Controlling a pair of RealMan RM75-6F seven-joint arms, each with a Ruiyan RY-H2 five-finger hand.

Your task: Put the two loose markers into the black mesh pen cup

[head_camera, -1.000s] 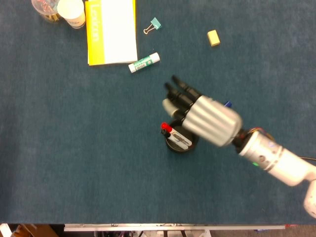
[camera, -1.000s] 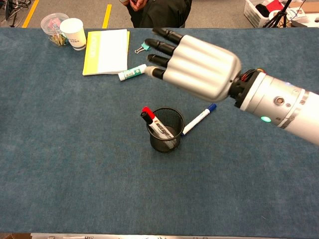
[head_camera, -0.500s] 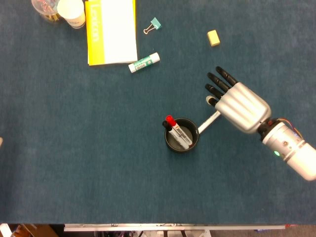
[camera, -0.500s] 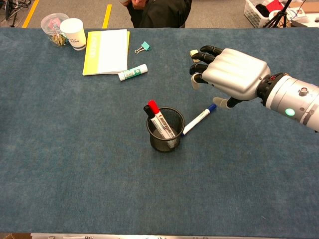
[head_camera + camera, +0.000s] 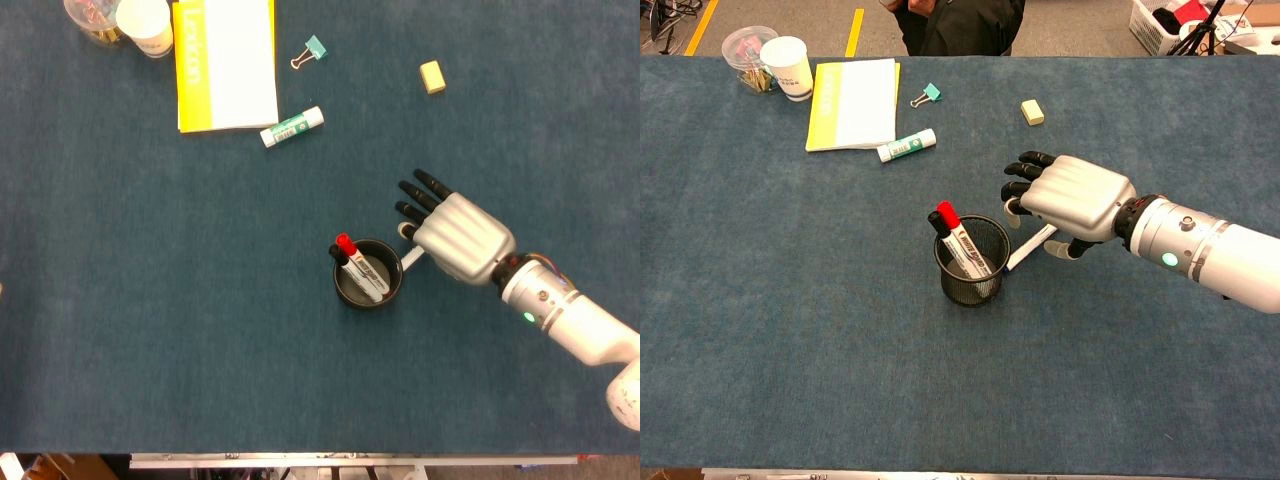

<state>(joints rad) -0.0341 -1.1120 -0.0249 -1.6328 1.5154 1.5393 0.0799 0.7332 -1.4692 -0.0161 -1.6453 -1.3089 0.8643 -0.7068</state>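
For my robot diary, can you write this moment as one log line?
right robot hand: over blue marker, grip unclear | red marker: in black mesh pen cup | left robot hand: unseen

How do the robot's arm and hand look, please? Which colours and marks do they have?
Only the right hand shows: a ribbed silver metal back, black fingers with pale tips, a black wrist ring. Its arm is a silver-white cylinder with a small green light and round screws.

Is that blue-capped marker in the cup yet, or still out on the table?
Out. The white marker lies on the table beside the black mesh cup, under the right hand. Whether the fingers grip it: cannot tell.
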